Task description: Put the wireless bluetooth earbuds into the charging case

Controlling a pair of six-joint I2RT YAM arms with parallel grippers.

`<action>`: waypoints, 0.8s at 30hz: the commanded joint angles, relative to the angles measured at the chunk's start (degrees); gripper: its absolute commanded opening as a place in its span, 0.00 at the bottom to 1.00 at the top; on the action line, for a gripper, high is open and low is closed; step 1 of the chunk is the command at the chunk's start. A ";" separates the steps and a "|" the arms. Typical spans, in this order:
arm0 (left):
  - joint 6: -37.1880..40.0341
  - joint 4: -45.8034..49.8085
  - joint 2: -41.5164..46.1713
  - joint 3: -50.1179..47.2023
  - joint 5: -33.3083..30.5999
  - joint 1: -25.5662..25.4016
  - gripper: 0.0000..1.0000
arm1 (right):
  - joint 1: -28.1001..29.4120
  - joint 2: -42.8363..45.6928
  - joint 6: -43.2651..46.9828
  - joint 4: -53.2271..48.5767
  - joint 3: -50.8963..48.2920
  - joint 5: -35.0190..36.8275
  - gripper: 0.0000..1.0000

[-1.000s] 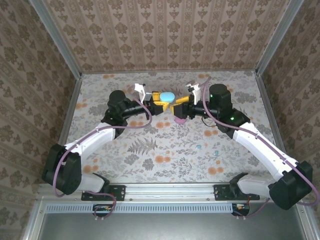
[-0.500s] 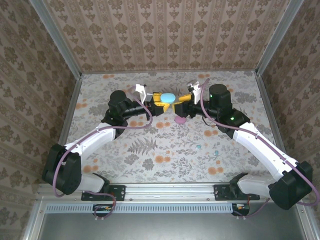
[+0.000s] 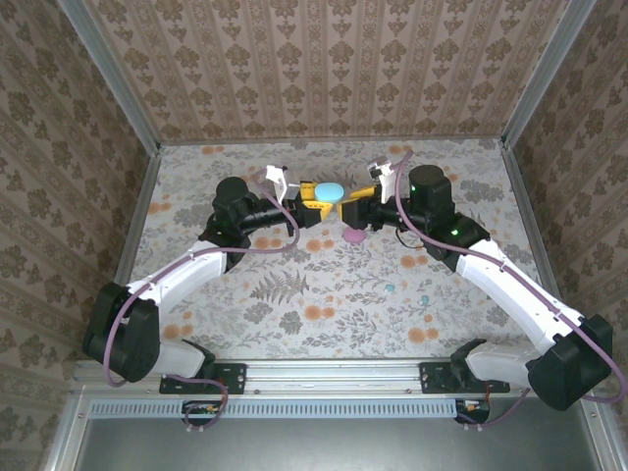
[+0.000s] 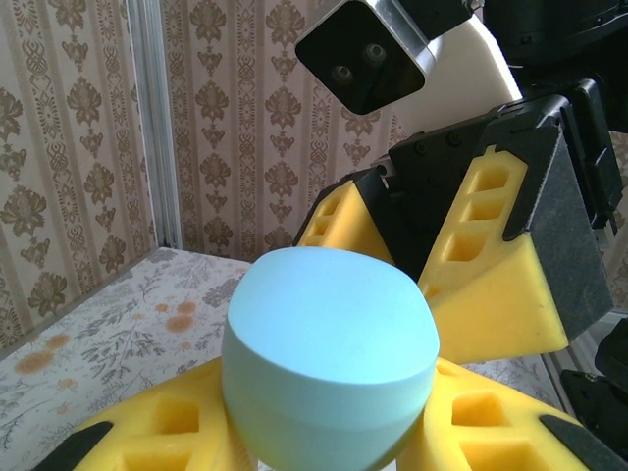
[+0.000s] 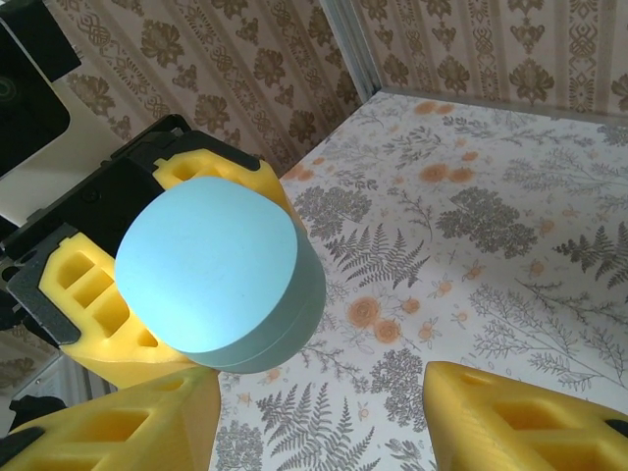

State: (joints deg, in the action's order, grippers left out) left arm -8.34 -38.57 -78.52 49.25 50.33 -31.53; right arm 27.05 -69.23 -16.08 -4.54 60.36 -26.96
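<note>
Left hand (image 3: 318, 196) comes in from the left in the top view, its yellow fingers pinched narrow on the light blue egg-shaped plastic charging case (image 3: 329, 190), which it holds up off the floral-patterned worktop (image 3: 294, 294) toward the back. Right hand (image 3: 359, 200) faces it from the other side. A second ago that hand sat about as high, over the small pink rounded plastic piece (image 3: 354, 235). It has since shifted slightly, still level with the case, and the pink piece now lies bare just in front; what it is I cannot tell. The case has hardly moved. Both arms stretch forward, elbows out, wrists turned toward each other. What seem to be two tiny mint-blue plastic earbuds (image 3: 390, 287) lie on the worktop well apart from the case, nearer the right arm. With none in the case, I judge the task barely begun, and the right hand looks to be lining up on the case, perhaps to open it.

From the left wrist, the left hand (image 4: 326, 444) cradles the case (image 4: 329, 334) between its fingers. A seam rings the case, which looks closed. The right hand (image 4: 417, 240) looms just behind, tilted, empty.

From the right wrist, the right hand (image 5: 324, 432) stands moderately wide, holding nothing. The case (image 5: 211, 265) sits ahead and leftward, gripped by the left hand's fingers (image 5: 88, 294).
</note>
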 commanded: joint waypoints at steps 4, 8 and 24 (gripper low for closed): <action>2.14 1.39 1.44 0.48 2.42 -0.82 0.31 | -0.56 -0.55 -4.30 3.92 1.80 0.42 0.58; 2.36 1.49 1.59 0.32 2.37 -0.86 0.30 | -1.01 -0.38 -5.85 4.10 1.93 -0.02 0.58; 2.55 2.00 1.70 0.61 2.33 -0.88 0.31 | -4.20 -0.64 -14.89 5.92 1.55 -3.11 0.58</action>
State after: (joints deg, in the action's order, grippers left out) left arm -7.20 -37.43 -78.48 49.25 49.43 -31.51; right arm 23.66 -69.38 -27.73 -2.48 60.38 -30.65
